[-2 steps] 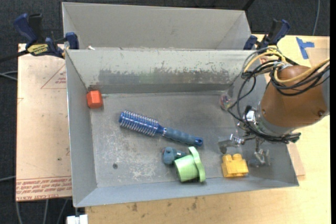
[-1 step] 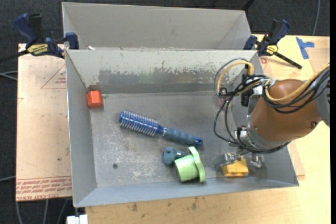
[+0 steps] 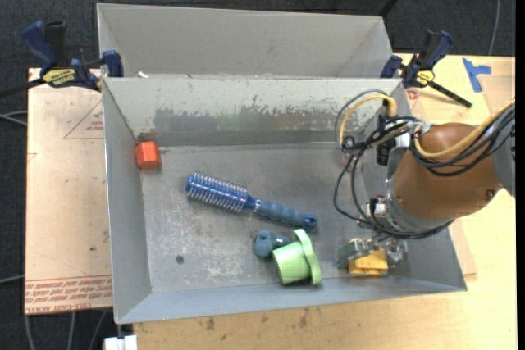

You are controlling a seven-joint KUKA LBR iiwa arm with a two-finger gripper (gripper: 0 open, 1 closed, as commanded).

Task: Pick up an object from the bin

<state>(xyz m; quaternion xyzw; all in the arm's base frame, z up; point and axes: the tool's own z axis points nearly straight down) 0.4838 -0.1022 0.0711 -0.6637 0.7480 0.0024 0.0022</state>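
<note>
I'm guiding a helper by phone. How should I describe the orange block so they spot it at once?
In the grey metal bin, go to the left end of the floor, where it meets the back wall. The small orange block sits there alone, apart from the blue hairbrush; nothing else is cube-shaped.

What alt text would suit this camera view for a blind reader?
A robot arm's gripper is low over a small yellow thing in the near right corner of a grey bin. A blue hairbrush, green cup and orange block lie elsewhere inside.
</note>
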